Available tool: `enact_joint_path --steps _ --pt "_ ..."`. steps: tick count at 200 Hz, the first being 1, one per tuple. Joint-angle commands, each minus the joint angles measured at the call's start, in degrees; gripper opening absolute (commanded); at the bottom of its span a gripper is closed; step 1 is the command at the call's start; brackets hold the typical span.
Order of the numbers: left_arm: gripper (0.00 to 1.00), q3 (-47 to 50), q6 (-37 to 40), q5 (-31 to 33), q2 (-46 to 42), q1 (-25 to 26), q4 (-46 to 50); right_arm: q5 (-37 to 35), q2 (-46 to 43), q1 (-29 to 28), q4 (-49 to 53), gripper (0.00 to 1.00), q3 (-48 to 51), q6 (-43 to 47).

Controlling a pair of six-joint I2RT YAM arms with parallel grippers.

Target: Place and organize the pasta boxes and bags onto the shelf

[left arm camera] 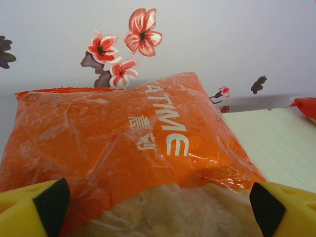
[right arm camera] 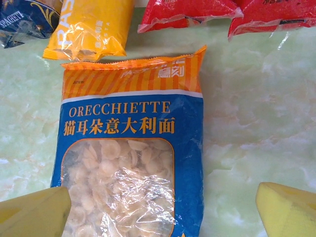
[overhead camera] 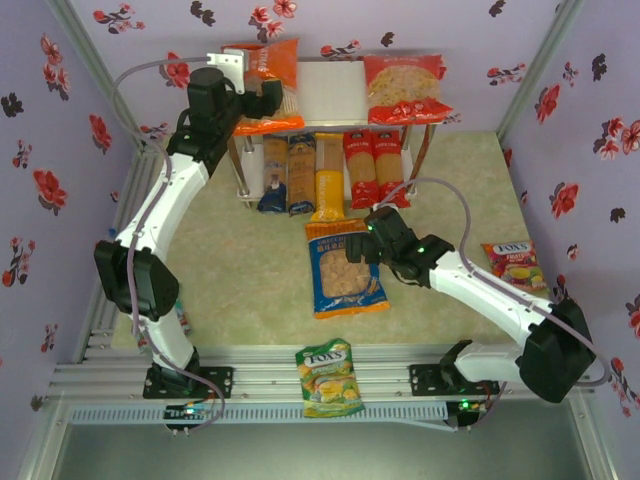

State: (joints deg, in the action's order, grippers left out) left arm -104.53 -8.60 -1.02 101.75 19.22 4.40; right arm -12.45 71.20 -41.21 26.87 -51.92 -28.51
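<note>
The shelf (overhead camera: 335,90) stands at the back. On its top board (left arm camera: 276,143) the orange bag (overhead camera: 270,65) (left arm camera: 148,143) lies at the left and the red bag (overhead camera: 405,88) (left arm camera: 306,106) at the right. My left gripper (overhead camera: 262,98) (left arm camera: 158,207) is open, its yellow fingers spread wide on either side of the orange bag's near end. The blue-and-orange bag (overhead camera: 343,270) (right arm camera: 131,148) lies flat on the table. My right gripper (overhead camera: 362,245) (right arm camera: 163,212) hovers open above it. On the lower tier lie two brown boxes (overhead camera: 287,172), a yellow one (overhead camera: 328,178) (right arm camera: 91,27) and two red ones (overhead camera: 373,165) (right arm camera: 187,12).
A green-yellow Fox's candy bag (overhead camera: 328,378) lies on the front rail between the arm bases. A red-pink one (overhead camera: 513,262) sits at the table's right. Flowered walls close in the back and both sides. The shelf's top board is bare between the two bags.
</note>
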Motion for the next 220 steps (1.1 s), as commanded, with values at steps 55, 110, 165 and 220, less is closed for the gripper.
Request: enact_joint_path --steps 55,110,165,220 --pt "1.0 1.86 2.49 -2.11 2.44 -0.24 6.48 -1.7 -2.6 -0.34 2.25 0.97 -0.74 0.18" --pt "1.0 6.37 1.92 -2.32 -1.71 -0.37 -1.9 -1.55 -3.98 -0.36 2.42 0.98 0.06 -0.33" --pt "1.0 10.42 -0.84 -1.91 -9.11 -1.64 -13.75 -1.79 -5.36 -0.34 3.23 0.97 0.6 -0.55" --pt "1.0 10.03 -0.85 3.73 -23.45 -1.59 -10.06 -1.84 -6.01 -0.35 4.4 0.97 0.94 -0.69"
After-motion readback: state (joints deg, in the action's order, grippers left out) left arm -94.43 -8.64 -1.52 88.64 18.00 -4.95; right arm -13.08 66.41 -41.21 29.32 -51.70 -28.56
